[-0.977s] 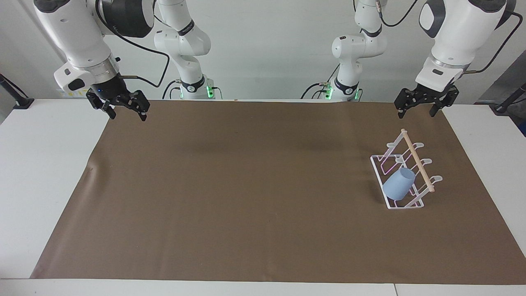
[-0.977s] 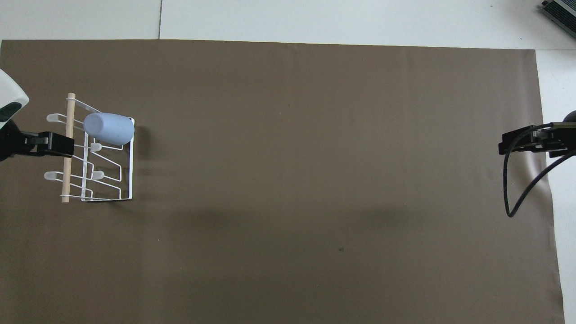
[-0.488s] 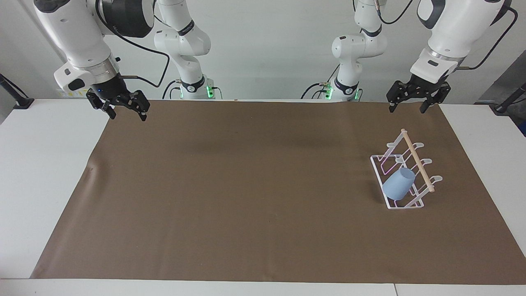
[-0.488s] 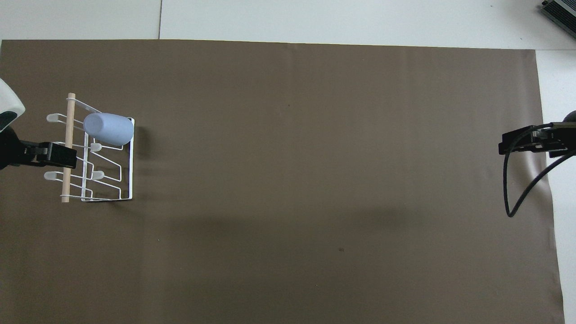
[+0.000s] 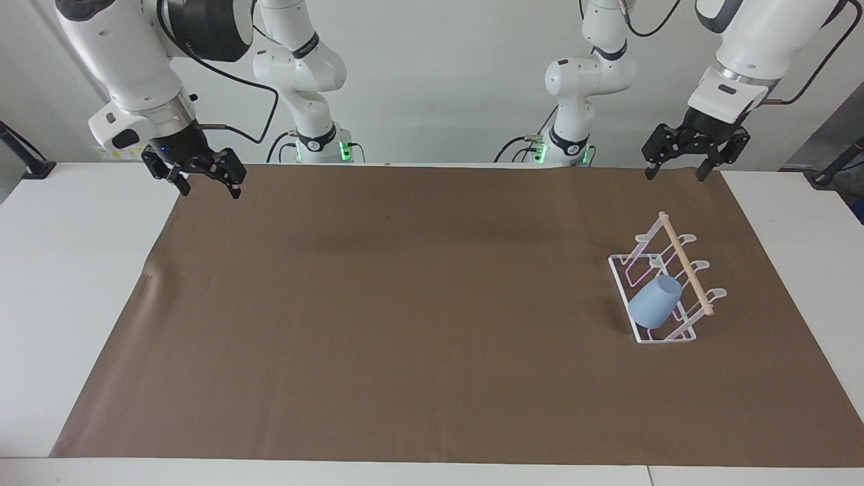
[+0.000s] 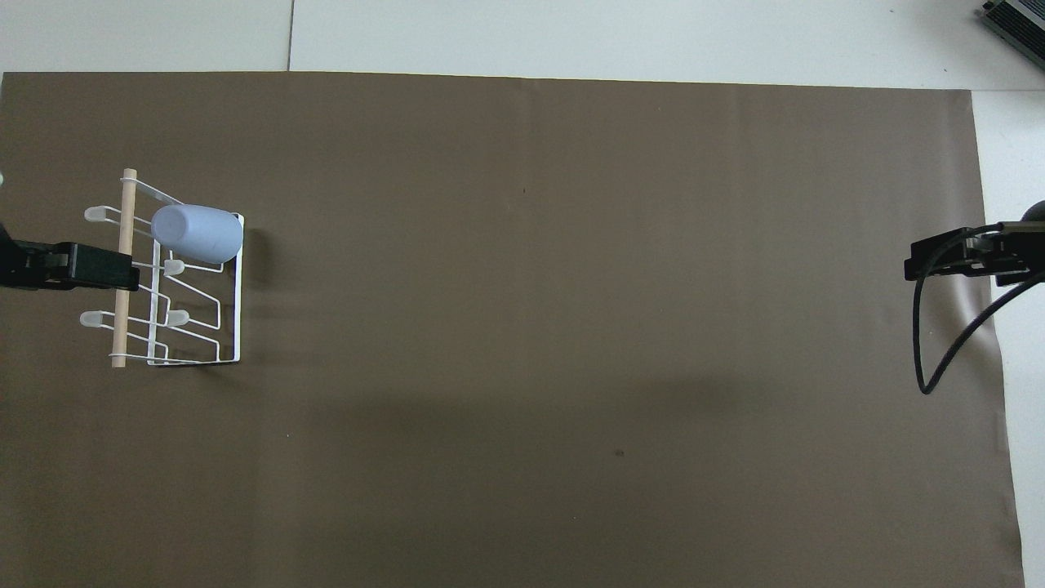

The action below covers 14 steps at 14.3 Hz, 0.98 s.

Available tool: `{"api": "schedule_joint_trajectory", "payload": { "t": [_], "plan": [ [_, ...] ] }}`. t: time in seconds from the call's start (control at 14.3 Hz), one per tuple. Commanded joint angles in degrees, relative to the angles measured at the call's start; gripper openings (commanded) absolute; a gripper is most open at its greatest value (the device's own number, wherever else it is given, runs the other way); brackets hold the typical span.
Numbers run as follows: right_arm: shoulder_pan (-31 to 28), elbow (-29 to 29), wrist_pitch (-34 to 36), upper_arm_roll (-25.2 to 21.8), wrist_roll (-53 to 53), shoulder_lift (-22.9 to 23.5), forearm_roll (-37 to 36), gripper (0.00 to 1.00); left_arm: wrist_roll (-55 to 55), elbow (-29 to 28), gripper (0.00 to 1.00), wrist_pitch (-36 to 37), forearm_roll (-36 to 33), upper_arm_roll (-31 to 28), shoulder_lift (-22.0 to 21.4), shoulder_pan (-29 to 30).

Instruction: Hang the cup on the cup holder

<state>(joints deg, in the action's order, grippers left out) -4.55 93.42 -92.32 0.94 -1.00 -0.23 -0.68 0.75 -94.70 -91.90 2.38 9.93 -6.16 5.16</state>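
Observation:
The light blue cup [image 5: 655, 302] hangs tilted, mouth down, over a prong of the white wire cup holder [image 5: 685, 263], at the holder's end farthest from the robots. In the overhead view the cup [image 6: 198, 233] lies on the holder [image 6: 238, 310] beside its wooden dowel. My left gripper [image 5: 675, 174] is open and empty, raised over the holder's part of the mat, apart from the holder. In the overhead view the left gripper [image 6: 69, 268] overlaps the dowel. My right gripper [image 5: 209, 191] is open and empty, waiting raised at the right arm's end; it also shows in the overhead view [image 6: 971, 255].
A brown mat [image 5: 405, 324] covers most of the white table [image 5: 67, 270]. A black cable [image 6: 922, 359] hangs in a loop from the right arm over the mat's edge.
My left gripper has risen a little and shifted slightly above the holder's part of the mat. The cup, the holder and the right gripper have not moved.

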Motion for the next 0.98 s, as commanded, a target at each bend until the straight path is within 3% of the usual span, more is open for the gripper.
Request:
{"api": "schedule_joint_trajectory", "payload": {
  "t": [0.0,0.91],
  "plan": [
    [0.1,1.1,-0.2,-0.2,-0.6,-0.8,1.0,1.00,0.0,1.2,1.00,1.7,1.0,0.0,0.5,0.4],
    [0.1,1.1,-0.2,-0.1,-0.6,-0.8,1.0,1.00,-3.3,-1.0,1.00,1.6,0.6,0.1,-0.5,0.3]
  ]
}}
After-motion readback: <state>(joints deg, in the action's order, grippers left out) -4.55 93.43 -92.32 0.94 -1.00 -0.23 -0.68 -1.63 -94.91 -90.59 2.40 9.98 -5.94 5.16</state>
